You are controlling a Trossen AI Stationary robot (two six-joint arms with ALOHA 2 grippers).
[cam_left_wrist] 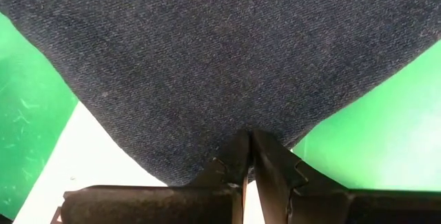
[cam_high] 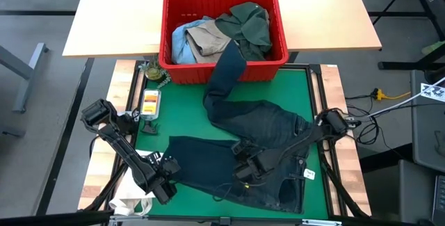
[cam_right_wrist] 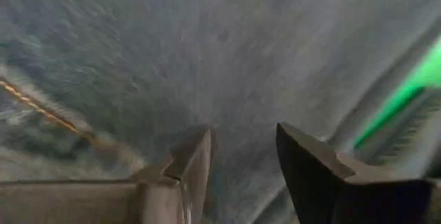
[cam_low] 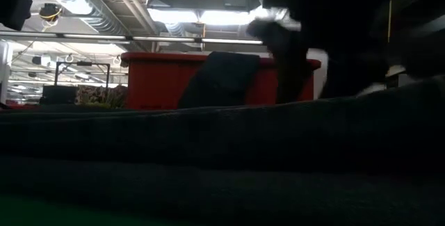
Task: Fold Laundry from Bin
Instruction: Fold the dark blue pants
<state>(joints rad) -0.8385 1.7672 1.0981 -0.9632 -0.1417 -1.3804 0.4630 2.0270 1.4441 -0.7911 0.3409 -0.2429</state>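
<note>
Dark navy trousers [cam_high: 257, 135] lie spread over the green mat [cam_high: 306, 87]. One leg [cam_high: 228, 62] climbs the front wall of the red bin [cam_high: 177, 73] and ends among the laundry inside, where a dark green shirt [cam_high: 247, 21], a khaki garment [cam_high: 208, 42] and light blue denim [cam_high: 179, 42] are piled. My left gripper [cam_high: 167, 168] is shut on the trousers' near left end. My right gripper [cam_high: 247, 169] stands open over the trousers' middle, with cloth showing between its fingers [cam_right_wrist: 241, 155]. My left gripper pinches the trousers' edge [cam_left_wrist: 238, 124] between its two shut fingers, which point down from above. The cloth fans out from the fingers across the mat; one layer or several, I cannot tell. My right gripper's open fingertips are close over the cloth; whether they touch it, I cannot tell.
A white paper bag [cam_high: 131, 203] lies at the near left corner beside my left arm. A small orange-and-white pack [cam_high: 149, 101] and a small green ornament [cam_high: 153, 71] sit along the mat's left edge. The bin stands at the mat's far edge, against a pale wooden table [cam_high: 111, 17].
</note>
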